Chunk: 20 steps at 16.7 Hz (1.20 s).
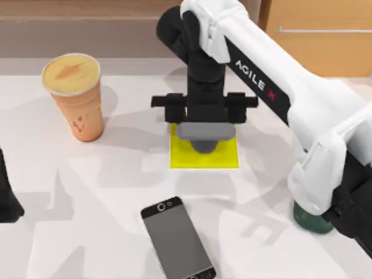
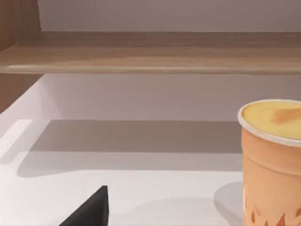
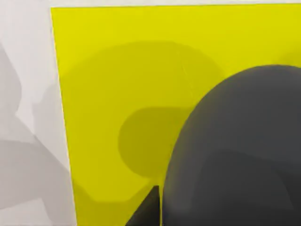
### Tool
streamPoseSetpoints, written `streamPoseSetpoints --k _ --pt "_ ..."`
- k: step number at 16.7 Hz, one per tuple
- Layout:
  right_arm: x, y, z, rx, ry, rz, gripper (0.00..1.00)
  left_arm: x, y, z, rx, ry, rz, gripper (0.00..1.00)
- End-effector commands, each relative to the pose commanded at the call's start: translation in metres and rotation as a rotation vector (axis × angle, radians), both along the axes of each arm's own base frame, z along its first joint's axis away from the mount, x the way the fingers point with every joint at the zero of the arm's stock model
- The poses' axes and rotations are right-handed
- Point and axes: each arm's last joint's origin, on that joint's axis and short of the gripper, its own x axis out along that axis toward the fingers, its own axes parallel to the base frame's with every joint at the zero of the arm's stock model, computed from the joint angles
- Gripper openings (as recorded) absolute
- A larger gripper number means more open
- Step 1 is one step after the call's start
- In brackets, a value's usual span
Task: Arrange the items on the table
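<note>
Right gripper point(image 1: 203, 135) over the yellow pad point(image 1: 204, 156), jaws seemingly clamped on the mouse point(image 1: 203, 138) held at the pad. Mouse: light, rigid, smooth; pinch its sides. Left arm parked.

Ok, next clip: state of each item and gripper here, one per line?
mouse: over the yellow pad, directly under the right gripper; contact with the pad cannot be told.
smartphone: flat on the table, screen up, near the front edge.
cup: upright at the table's left, untouched.
phone stand: at the right, mostly hidden by the right arm.
left gripper: parked at the left edge.
</note>
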Motion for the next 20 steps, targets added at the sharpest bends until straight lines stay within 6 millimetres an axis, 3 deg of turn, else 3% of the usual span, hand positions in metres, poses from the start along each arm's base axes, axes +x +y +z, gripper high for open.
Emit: streamPoseSetpoints --k 3,16,20 --pt "0.0 0.0 0.0 0.0 0.0 0.0 0.0 0.0 0.0 0.0 0.0 0.0 0.0 1.0" --pt "0.0 0.0 0.0 0.0 0.0 0.0 0.98 0.0 0.0 0.0 0.0 0.0 0.0 1.0" --pt "0.0 0.0 0.0 0.0 0.0 0.0 1.0 0.0 0.0 0.0 0.0 0.0 0.0 1.0"
